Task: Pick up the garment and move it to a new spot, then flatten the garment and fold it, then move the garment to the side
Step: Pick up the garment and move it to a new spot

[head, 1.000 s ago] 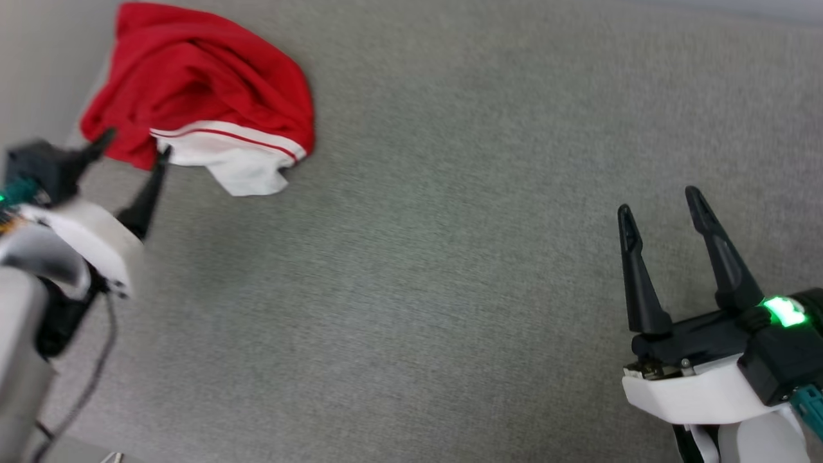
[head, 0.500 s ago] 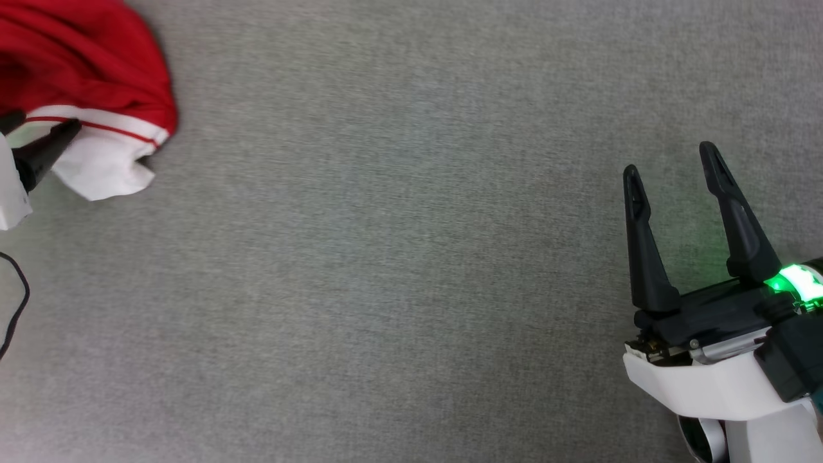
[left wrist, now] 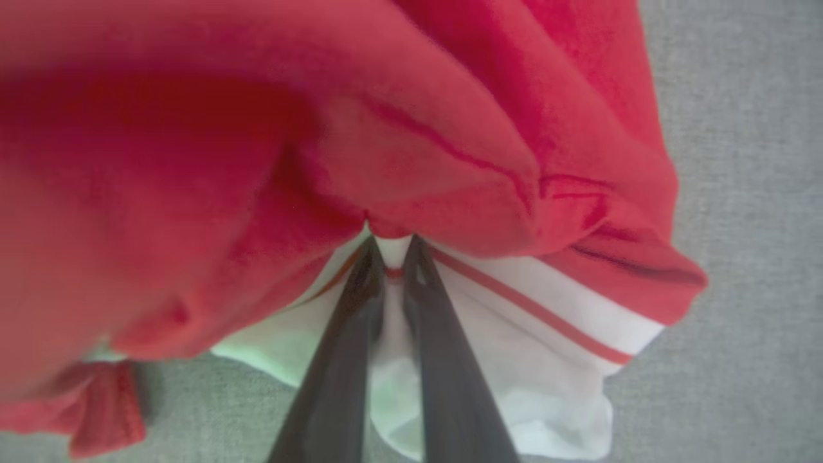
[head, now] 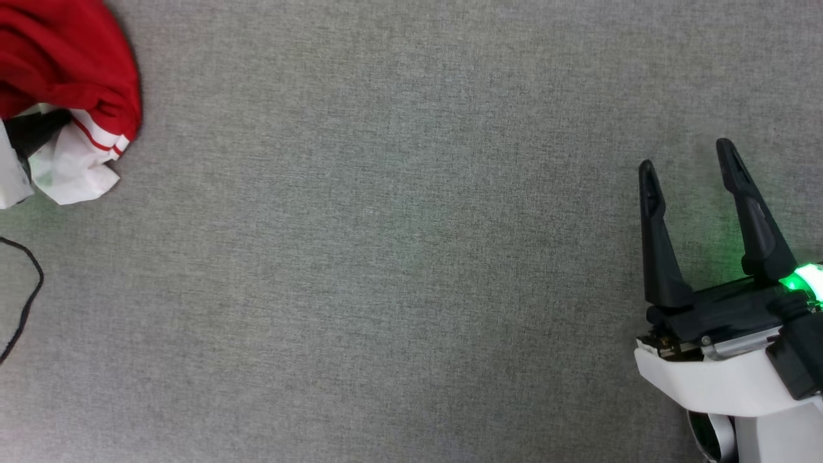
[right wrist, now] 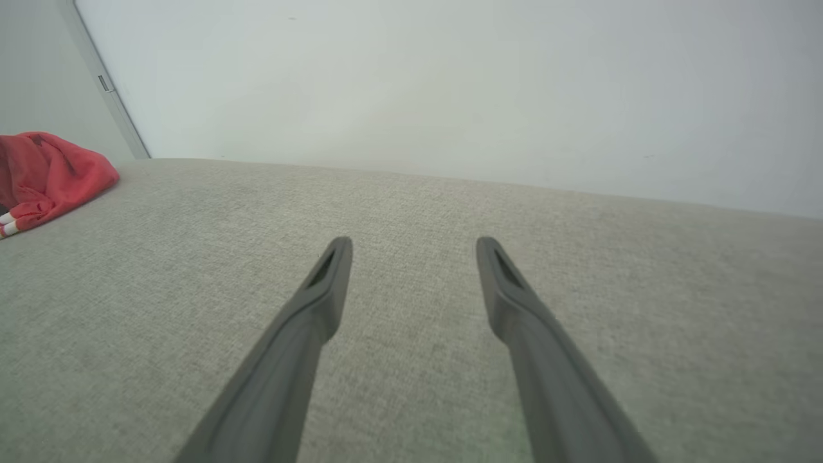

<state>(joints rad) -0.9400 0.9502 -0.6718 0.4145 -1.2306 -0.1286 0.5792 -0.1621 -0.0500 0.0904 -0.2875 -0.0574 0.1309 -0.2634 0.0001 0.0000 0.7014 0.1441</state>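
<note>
Garment: the red garment (head: 71, 71) lies in a crumpled heap at the far left of the worktop (head: 398, 270), close to the far edge.
Sleeve: a white sleeve (head: 71, 177) sticks out of the heap on the near side, with red and white stripes (left wrist: 514, 296) where it joins the red cloth.
Left gripper: the left gripper (left wrist: 393, 257) reaches into the heap from the near side, right at the sleeve seam.
Left fingers: the two dark fingers (left wrist: 334, 360) are close together, and a small fold of white cloth is pinched between their tips. Red cloth bulges just past the tips, and the white sleeve lies on both sides of the fingers and under them.
Right gripper: the right gripper (head: 687, 156) is near the right edge of the worktop, well apart from the garment. A green light (head: 807, 280) glows at its base.
Right fingers: these fingers (right wrist: 308, 321) are spread wide with nothing between them, just grey cloth below. They point at the far edge.
Worktop: it is covered in grey cloth. A pale wall (right wrist: 450, 83) stands behind its far edge.
Cable: a thin black cable (head: 29, 296) curls by the left edge, nearer than the garment.
</note>
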